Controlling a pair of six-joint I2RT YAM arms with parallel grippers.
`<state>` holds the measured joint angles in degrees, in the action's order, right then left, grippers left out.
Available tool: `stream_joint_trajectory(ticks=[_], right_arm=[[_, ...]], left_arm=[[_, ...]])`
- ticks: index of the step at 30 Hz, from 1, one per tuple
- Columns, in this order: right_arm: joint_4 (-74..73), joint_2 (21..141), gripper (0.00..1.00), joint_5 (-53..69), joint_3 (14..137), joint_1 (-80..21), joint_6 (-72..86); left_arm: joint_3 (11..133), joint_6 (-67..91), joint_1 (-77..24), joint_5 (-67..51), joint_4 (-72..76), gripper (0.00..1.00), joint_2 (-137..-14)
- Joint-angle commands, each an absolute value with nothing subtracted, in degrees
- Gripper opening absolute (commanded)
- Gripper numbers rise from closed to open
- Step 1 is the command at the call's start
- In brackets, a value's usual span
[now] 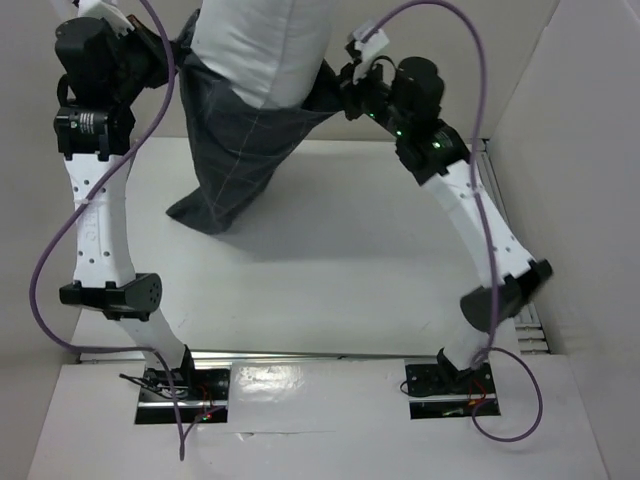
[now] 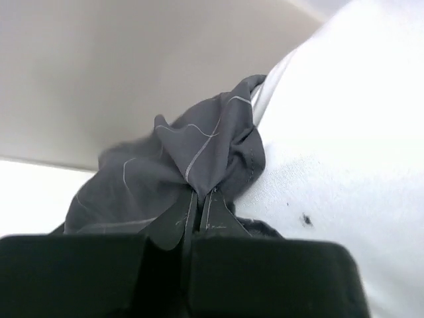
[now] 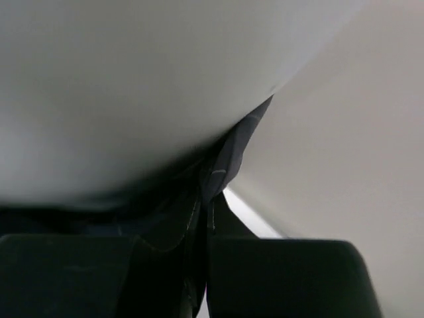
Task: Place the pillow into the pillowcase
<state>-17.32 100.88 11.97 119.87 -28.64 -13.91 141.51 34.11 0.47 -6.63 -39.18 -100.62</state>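
The white pillow (image 1: 265, 45) is held up in the air above the table with its lower part inside the dark grey checked pillowcase (image 1: 235, 150), which hangs down to the table. My left gripper (image 1: 165, 60) is shut on the pillowcase's left edge; in the left wrist view the gripper (image 2: 199, 195) pinches bunched grey cloth (image 2: 199, 146) against the pillow (image 2: 344, 132). My right gripper (image 1: 345, 85) is shut on the case's right edge; in the right wrist view the gripper (image 3: 207, 199) pinches a fold of cloth (image 3: 232, 152) under the pillow (image 3: 132, 86).
The white table (image 1: 350, 240) is walled by beige panels at the left, back and right. Purple cables loop over both arms. A metal rail (image 1: 530, 330) runs along the table's right edge.
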Motion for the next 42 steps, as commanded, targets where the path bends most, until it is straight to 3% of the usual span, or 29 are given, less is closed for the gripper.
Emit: stream_joint_trajectory(ticks=[1, 2, 3, 4, 6, 7, 9, 10, 11, 12, 14, 16, 18, 19, 20, 21, 22, 25, 26, 27, 29, 31, 34, 38, 40, 42], right_arm=[[-2.0, 88.0, 0.00, 7.9, 114.6, -30.7, -14.4], [-0.8, 88.8, 0.00, 5.7, 114.6, -30.7, -15.5], [-0.2, 90.7, 0.00, -2.1, 117.3, -30.7, -16.4], [-1.7, 96.6, 0.00, -6.2, 125.9, -30.7, -18.1], [-6.3, 101.8, 0.00, -10.8, 139.1, -32.6, -21.3], [-9.4, 101.4, 0.00, -10.8, 139.1, -34.3, -21.9], [-1.3, 94.3, 0.00, -11.7, 126.8, -37.9, -26.0], [7.9, 89.3, 0.00, -12.3, 105.6, -41.8, -28.7], [25.7, 82.6, 0.00, -12.3, 97.8, -43.0, -31.3], [26.6, 82.5, 0.00, -13.8, 95.7, -43.6, -31.9], [14.8, 87.8, 0.00, -14.8, 106.7, -40.1, -28.1], [14.8, 90.9, 0.00, -20.2, 110.6, -38.7, -29.6], [21.3, 88.0, 0.00, -23.5, 104.0, -41.0, -33.0], [26.3, 85.1, 0.00, -22.4, 98.1, -42.1, -35.7], [32.5, 82.0, 0.00, -22.4, 85.6, -44.5, -37.5], [42.8, 77.7, 0.00, -22.4, 81.4, -45.3, -38.6], [45.4, 76.7, 0.00, -22.4, 79.4, -45.3, -36.9], [35.2, 81.5, 0.00, -26.6, 90.6, -36.4, -30.3], [35.2, 83.0, 0.00, -30.1, 93.9, -34.7, -32.1], [43.1, 83.8, 0.00, -31.4, 94.0, -35.2, -35.9], [55.0, 80.6, 0.00, -29.4, 87.7, -39.4, -48.5], [66.9, 75.9, 0.00, -24.9, 76.9, -48.0, -56.7], [65.0, 76.0, 0.00, -26.6, 77.4, -52.7, -59.3], [57.1, 81.0, 0.00, -37.8, 87.6, -36.6, -46.7], [40.7, 80.4, 0.00, -36.6, 90.5, -28.6, -36.4], [36.6, 78.3, 0.00, -29.0, 87.1, -28.5, -30.0]], left_arm=[[139.0, 29.1, 0.0, -12.7, -42.6, 0.00, -96.6], [131.2, 28.5, -1.4, -11.3, -34.4, 0.00, -92.5], [115.9, 28.0, -3.1, -6.8, -29.1, 0.00, -87.8], [110.7, 27.4, -4.9, -4.1, -25.0, 0.00, -80.3], [108.2, 27.4, -4.9, 0.4, -23.8, 0.00, -77.7], [109.2, 26.8, -4.4, 1.6, -24.8, 0.00, -78.3], [113.0, 26.8, -3.8, 7.9, -28.7, 0.00, -80.4], [113.9, 26.8, -3.8, 9.1, -29.4, 0.00, -81.6], [115.4, 26.8, -3.0, 8.2, -30.7, 0.00, -84.3], [119.8, 26.8, -3.0, 4.9, -32.1, 0.00, -85.7], [121.7, 25.6, -6.7, 4.1, -32.2, 0.00, -86.4], [119.9, 26.0, -7.8, 9.7, -26.0, 0.00, -82.4], [125.4, 26.0, -7.2, 10.5, -26.1, 0.00, -83.1], [133.8, 26.0, -7.2, 9.3, -28.3, 0.00, -85.8], [135.3, 23.8, -7.2, 3.3, -29.4, 0.00, -85.8], [133.6, 22.9, -9.5, -0.5, -27.3, 0.00, -84.6], [122.7, 20.3, -10.7, -3.9, -23.9, 0.00, -82.0], [107.5, 20.9, -11.1, 13.6, -17.3, 0.00, -72.8], [105.3, 22.5, -9.2, 19.3, -18.7, 0.00, -72.8], [105.9, 23.5, -4.5, 17.2, -21.2, 0.00, -74.8], [107.5, 24.4, -2.3, 10.9, -24.9, 0.00, -77.4], [107.0, 25.4, -1.6, 15.6, -25.4, 0.00, -81.0], [111.2, 25.4, 1.7, 14.3, -30.7, 0.00, -86.9], [115.5, 27.9, 4.9, 16.3, -31.9, 0.00, -83.3], [112.1, 26.3, 4.7, 6.3, -25.5, 0.00, -79.6], [112.8, 23.1, 1.6, -4.2, -22.9, 0.00, -76.7]])
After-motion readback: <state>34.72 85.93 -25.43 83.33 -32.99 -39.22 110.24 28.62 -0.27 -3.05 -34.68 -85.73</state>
